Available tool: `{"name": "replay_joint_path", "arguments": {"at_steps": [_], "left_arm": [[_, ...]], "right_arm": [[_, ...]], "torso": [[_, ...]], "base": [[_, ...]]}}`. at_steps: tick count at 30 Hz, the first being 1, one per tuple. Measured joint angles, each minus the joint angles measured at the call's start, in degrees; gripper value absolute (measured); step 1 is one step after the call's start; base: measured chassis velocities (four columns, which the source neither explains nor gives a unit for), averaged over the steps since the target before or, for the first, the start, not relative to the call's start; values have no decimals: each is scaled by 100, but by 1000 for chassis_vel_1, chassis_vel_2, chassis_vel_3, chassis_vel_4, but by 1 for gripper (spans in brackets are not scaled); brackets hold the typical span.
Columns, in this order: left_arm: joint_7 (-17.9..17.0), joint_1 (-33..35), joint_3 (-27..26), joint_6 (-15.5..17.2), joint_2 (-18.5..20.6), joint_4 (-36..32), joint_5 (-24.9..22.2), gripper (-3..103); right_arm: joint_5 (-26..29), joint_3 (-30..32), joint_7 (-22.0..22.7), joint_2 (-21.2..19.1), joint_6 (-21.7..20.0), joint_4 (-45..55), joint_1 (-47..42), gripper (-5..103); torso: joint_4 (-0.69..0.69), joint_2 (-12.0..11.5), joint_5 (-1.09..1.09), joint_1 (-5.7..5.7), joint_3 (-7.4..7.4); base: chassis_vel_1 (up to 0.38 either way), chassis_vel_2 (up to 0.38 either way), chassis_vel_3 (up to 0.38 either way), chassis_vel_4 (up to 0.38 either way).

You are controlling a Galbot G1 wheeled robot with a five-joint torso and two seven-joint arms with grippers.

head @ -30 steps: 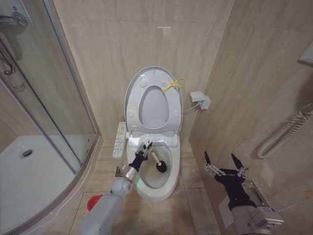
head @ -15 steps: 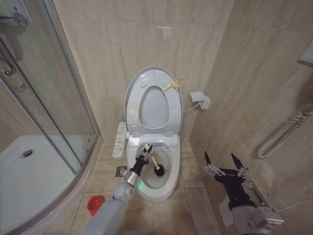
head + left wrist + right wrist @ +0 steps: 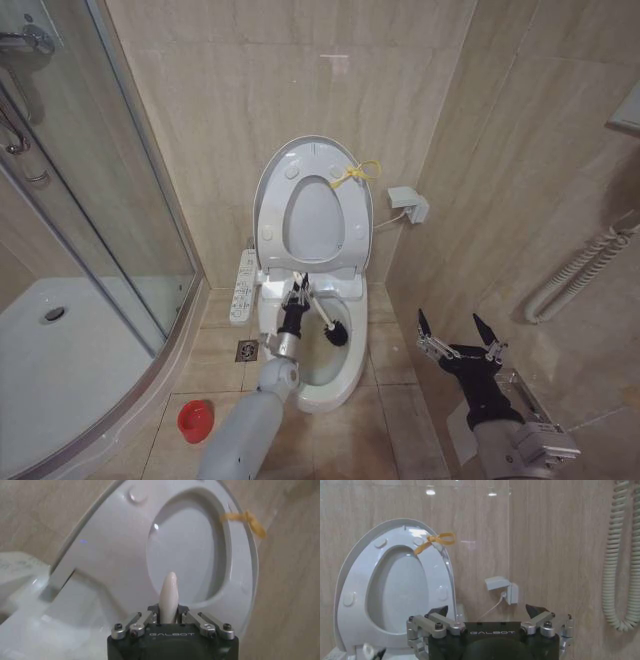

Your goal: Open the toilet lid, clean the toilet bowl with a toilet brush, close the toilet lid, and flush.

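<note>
My left gripper [image 3: 297, 297] held the toilet brush [image 3: 322, 318] tight, its black head down inside the toilet bowl [image 3: 340, 372]. The toilet lid [image 3: 275, 165] stood up behind. My right gripper [image 3: 460, 336] waited wide open beside the bowl.

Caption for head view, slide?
Left gripper scrubs white ceramic toilet bowl with black-headed white toilet brush; right gripper open.

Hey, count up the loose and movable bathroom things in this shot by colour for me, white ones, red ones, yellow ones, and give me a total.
White: 3, the raised toilet lid, the toilet seat against it, and the toilet brush held by the left gripper over the toilet bowl.
Red: 1, the holder cup on the floor.
Yellow: 1, the cord loop on the lid's rim.
Total: 5.
</note>
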Motion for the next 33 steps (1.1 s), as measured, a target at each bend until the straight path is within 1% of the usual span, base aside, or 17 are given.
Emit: {"name": "replay_joint_path", "arguments": {"at_steps": [3,5,8,9,10,11,13,15,16,19,21,24,27,28,29,30,33], "left_arm": [[-25,134,-20,67,92,0,168,22],[-142,252,-122,109,167,-16,618,22],[-240,294,-156,115,172,-95,694,22],[-294,315,-146,143,162,-216,496,22],[-330,348,-99,167,34,-613,-322,22],[-297,381,-104,176,-88,-885,-778,22],[-244,407,-124,185,-124,-903,-793,22],[-115,459,-176,160,-149,-790,-601,22],[-37,552,-237,145,-147,-627,-370,22],[-23,678,-328,119,-146,-472,-103,22],[-39,733,-450,29,-158,-330,412,22],[-57,727,-480,-44,-163,-307,594,22],[-67,666,-396,-14,-216,-606,33,22],[-67,666,-396,-14,-216,-606,33,22],[-67,654,-377,13,-231,-698,-129,22],[-65,649,-332,90,-263,-931,-497,22],[-5,680,-315,146,-269,-1020,-587,22]], "right_arm": [[0,0,0,0,0,0,0,100],[0,0,0,0,0,0,0,100],[0,0,0,0,0,0,0,100],[0,0,0,0,0,0,0,100],[0,0,0,0,0,0,0,100],[0,0,0,0,0,0,0,100],[0,0,0,0,0,0,0,100],[0,0,0,0,0,0,0,100],[0,0,0,0,0,0,0,100],[0,0,0,0,0,0,0,100],[0,0,0,0,0,0,0,100],[0,0,0,0,0,0,0,100],[0,0,0,0,0,0,0,100],[0,0,0,0,0,0,0,100],[0,0,0,0,0,0,0,100],[0,0,0,0,0,0,0,100],[0,0,0,0,0,1,0,100]], "torso": [[0,0,0,0,0],[-1,0,1,-1,-1],[-1,0,0,0,0],[-1,0,0,0,0],[-3,0,-1,0,0],[-4,0,1,0,0],[-4,0,0,0,0],[-1,0,1,-1,0],[-1,1,1,-1,0],[1,0,0,0,0],[-2,1,0,-1,0],[-4,0,-1,-1,0],[-3,0,-1,0,1],[-3,0,-1,0,1],[-3,0,-1,0,0],[-3,0,0,0,0],[-3,0,0,0,0]], "base": [[0,0,0,0],[0,0,0,0],[0,0,0,0],[0,0,0,0],[0,0,0,0],[0,0,0,0],[0,0,0,0],[0,0,0,0],[0,0,0,0],[0,0,0,0],[0,0,0,0],[0,0,0,0],[0,0,0,0],[0,0,0,0],[0,0,0,0],[0,0,0,0],[0,0,0,0]]}}
